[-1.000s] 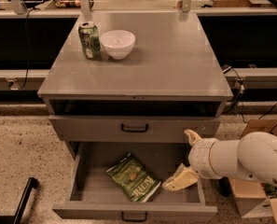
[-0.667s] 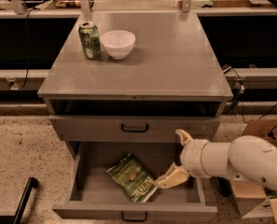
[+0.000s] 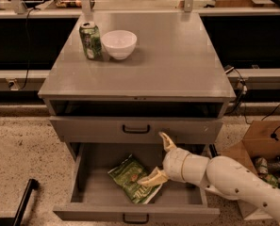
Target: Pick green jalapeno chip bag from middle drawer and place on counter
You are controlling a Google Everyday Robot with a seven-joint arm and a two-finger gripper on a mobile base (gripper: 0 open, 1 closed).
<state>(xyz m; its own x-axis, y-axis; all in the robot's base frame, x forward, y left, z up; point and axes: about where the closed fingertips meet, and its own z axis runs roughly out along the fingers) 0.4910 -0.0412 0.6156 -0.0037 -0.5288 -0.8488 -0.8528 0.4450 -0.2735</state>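
The green jalapeno chip bag [image 3: 131,178] lies flat inside the open middle drawer [image 3: 83,195] of the cabinet. My gripper [image 3: 157,159] reaches into the drawer from the right on a white arm. Its fingers are spread open: one fingertip [image 3: 148,180] is over the bag, the other [image 3: 166,139] points up by the closed drawer front above. The gripper holds nothing. The grey counter [image 3: 172,60] on top of the cabinet is flat.
A green drink can [image 3: 90,40] and a white bowl [image 3: 119,44] stand at the counter's back left. A cardboard box [image 3: 262,147] with items sits on the floor at the right. A dark pole [image 3: 21,206] lies at lower left.
My gripper has moved left inside the drawer, from its right side to over the bag. The bag has not moved.
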